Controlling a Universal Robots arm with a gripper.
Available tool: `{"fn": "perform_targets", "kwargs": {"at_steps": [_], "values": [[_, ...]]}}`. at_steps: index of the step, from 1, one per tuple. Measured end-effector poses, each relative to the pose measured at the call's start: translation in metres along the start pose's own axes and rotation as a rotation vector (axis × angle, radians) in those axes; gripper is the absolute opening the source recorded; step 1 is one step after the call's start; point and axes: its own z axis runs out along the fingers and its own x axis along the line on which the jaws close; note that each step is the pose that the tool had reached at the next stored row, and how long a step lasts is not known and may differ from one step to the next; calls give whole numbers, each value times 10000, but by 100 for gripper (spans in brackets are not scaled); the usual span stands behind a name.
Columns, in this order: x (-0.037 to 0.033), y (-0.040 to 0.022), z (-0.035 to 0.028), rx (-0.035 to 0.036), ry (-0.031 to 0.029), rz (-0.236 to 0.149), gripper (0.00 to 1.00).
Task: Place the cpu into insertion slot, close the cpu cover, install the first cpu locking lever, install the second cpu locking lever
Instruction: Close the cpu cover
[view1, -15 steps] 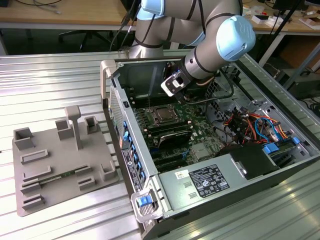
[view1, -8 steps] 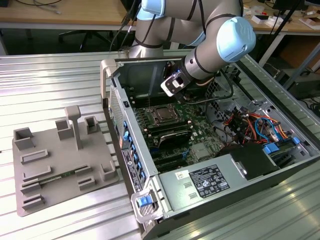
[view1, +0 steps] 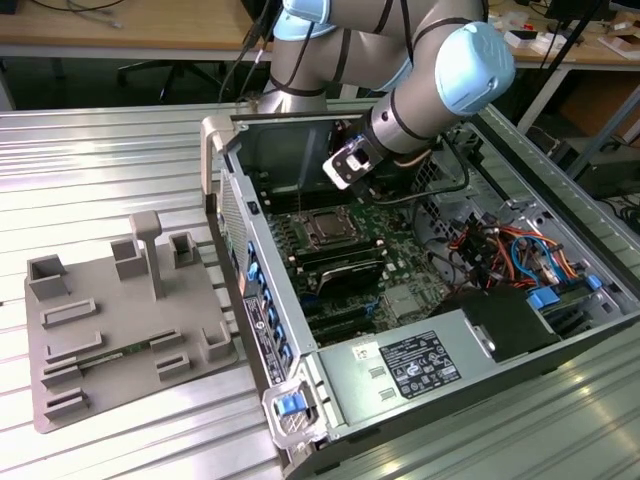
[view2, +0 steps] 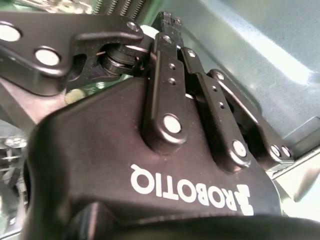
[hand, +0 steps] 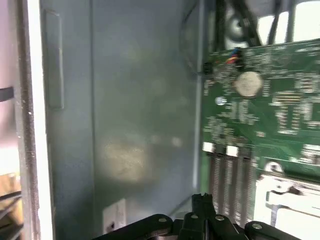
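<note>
Exterior view: small silver-grey square cpu (view1: 326, 228) sits in the dark silver-rimmed insertion slot (view1: 306, 233), your jaws pressed together near it; drop off-centre and you'd likely gouge the green circuit board (view1: 402, 262).

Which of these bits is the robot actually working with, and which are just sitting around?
Job in hand: claw; insertion slot on the green board.
Lying about: grey holder tray; coloured cables; power supply box; round battery.
</note>
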Motion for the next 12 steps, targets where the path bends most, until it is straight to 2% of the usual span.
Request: {"fn": "perform_targets", "kwargs": {"at_steps": [3,4,5,6,8,9,10,11,12], "values": [[1,0,0,16,-566,70,11],[0,0,1,22,-882,109,11],[1,0,1,34,-1287,158,11],[0,0,2,42,-1642,202,11],[1,0,1,53,-2027,250,11],[1,0,0,63,-2383,294,11],[3,0,-3,74,-2793,344,11],[5,-1,-9,84,-3120,384,11],[9,-2,-19,88,-3287,405,11]]}}
